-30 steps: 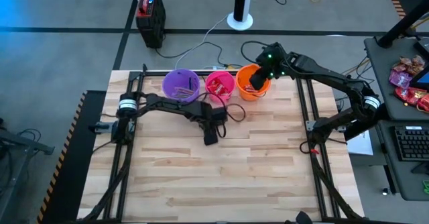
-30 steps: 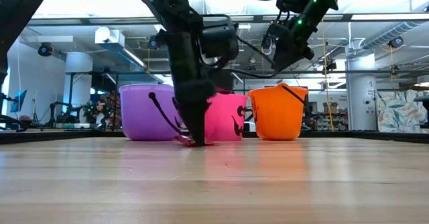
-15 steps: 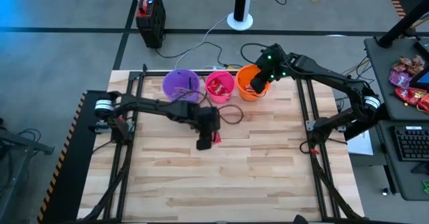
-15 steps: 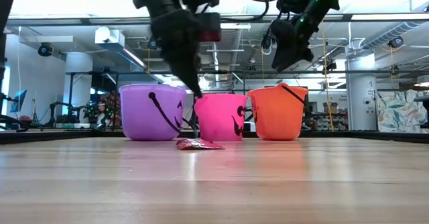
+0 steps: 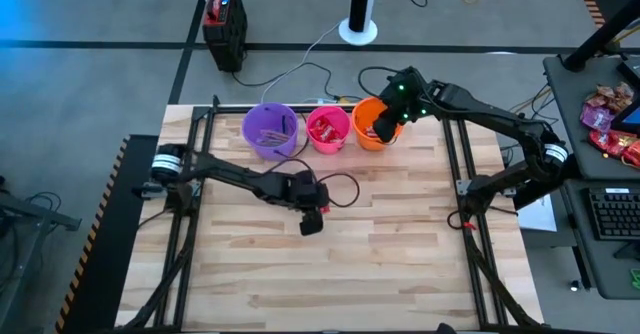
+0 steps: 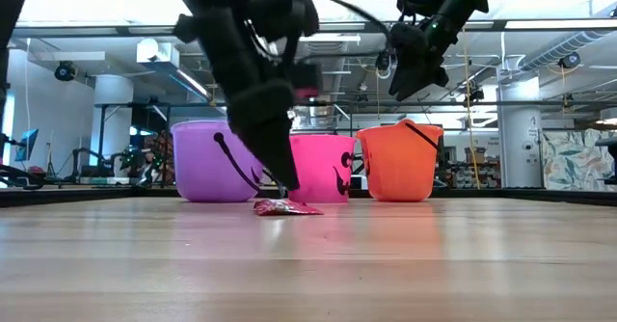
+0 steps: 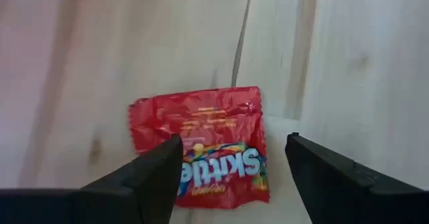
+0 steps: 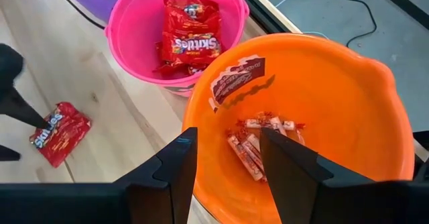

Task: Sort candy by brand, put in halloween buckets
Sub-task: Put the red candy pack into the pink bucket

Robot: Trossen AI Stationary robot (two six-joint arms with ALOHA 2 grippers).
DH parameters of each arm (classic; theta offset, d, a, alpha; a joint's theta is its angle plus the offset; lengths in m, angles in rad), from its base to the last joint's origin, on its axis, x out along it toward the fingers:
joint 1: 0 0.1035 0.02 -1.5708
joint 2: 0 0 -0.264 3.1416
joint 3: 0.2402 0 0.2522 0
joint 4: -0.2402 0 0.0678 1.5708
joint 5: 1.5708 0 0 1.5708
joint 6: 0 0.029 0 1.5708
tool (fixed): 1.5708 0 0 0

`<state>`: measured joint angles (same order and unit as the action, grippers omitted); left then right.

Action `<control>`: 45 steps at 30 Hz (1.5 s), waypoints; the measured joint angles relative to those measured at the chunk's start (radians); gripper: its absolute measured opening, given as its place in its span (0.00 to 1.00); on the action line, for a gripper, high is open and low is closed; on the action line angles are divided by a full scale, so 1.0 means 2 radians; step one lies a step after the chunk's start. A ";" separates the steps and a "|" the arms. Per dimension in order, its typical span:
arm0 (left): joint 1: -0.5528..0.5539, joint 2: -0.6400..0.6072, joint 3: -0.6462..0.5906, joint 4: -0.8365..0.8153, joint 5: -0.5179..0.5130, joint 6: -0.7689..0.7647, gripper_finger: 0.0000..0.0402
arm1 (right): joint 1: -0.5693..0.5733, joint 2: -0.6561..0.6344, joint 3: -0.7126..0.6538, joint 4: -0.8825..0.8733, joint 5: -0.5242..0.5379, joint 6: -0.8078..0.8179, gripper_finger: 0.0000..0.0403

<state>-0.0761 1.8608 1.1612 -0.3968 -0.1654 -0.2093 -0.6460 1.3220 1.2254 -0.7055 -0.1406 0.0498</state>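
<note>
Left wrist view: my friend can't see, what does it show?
A red Skittles packet lies flat on the wooden table, between the open fingers of the left gripper, which is just above it.

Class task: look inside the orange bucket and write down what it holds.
The orange bucket holds several thin pink-white sticks on its floor, with one wrapper against the inner wall. The right gripper, open above it, covers part of the floor.

Left gripper (image 5: 312,221) over a red packet (image 5: 322,210) — probably open.
</note>
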 joint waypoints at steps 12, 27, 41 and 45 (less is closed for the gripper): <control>0.011 0.048 0.016 0.018 0.027 -0.016 0.51 | 0.000 0.000 -0.001 0.000 0.000 -0.005 0.38; 0.020 0.048 -0.037 0.104 0.054 -0.059 0.24 | 0.000 0.000 -0.002 -0.002 0.000 -0.012 0.38; 0.019 0.047 0.000 0.059 0.051 -0.038 0.01 | 0.000 0.000 -0.018 -0.001 0.000 -0.013 0.36; 0.019 0.036 0.039 0.010 0.053 0.010 0.00 | 0.000 0.000 -0.029 0.000 0.000 -0.012 0.35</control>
<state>-0.0376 1.9319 1.2397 -0.3777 -0.0587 -0.1894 -0.6460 1.3220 1.1675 -0.7062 -0.1401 0.0250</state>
